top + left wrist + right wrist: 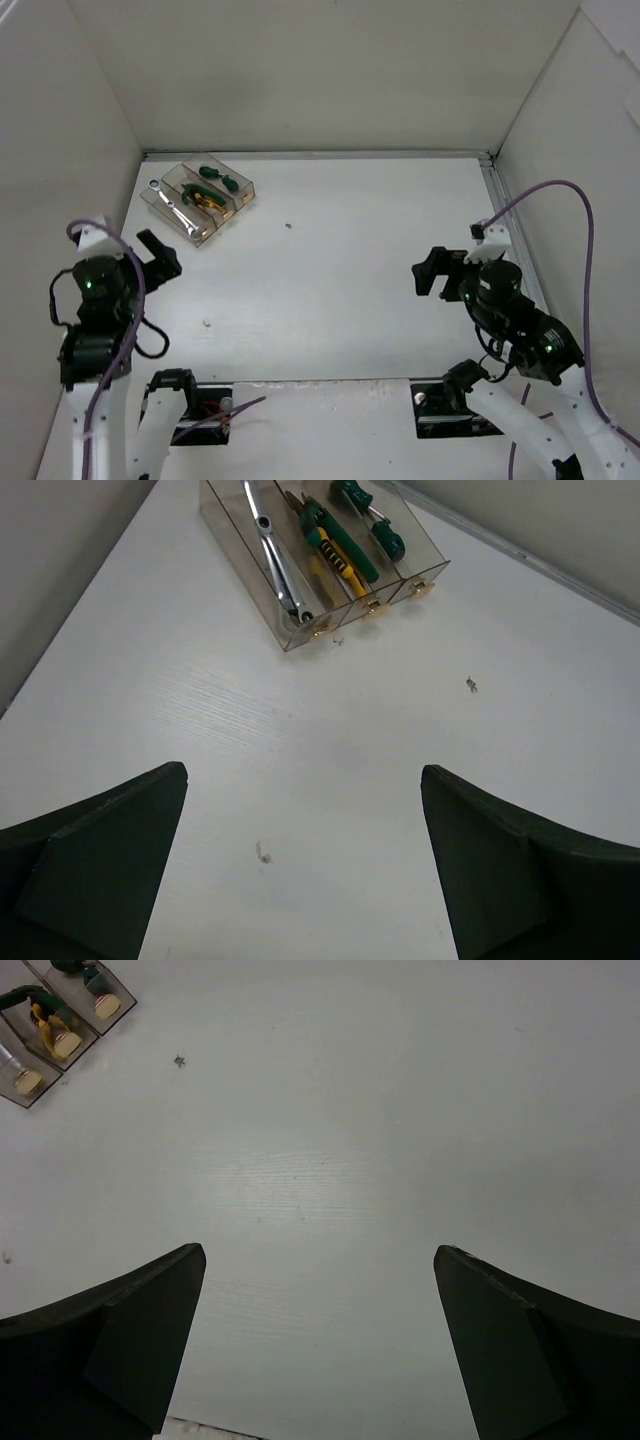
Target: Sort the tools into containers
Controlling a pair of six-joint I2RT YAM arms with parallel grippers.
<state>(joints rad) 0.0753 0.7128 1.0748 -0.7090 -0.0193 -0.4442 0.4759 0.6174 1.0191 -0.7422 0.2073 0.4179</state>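
Note:
Three joined clear bins [199,201] stand at the table's far left. In the left wrist view the bins [424,568] hold silver wrenches [272,550] in the left one, yellow-handled pliers [325,555] in the middle one, and green-handled screwdrivers [372,518] in the right one. The bins' near ends also show in the right wrist view [62,1022]. My left gripper [160,255] [304,780] is open and empty, near the bins. My right gripper [432,272] [320,1260] is open and empty at the right, far from them.
White walls enclose the table on the left, back and right. A small dark speck [288,225] lies on the table right of the bins, another speck [206,323] nearer the left arm. A purple cable [570,200] loops above the right arm.

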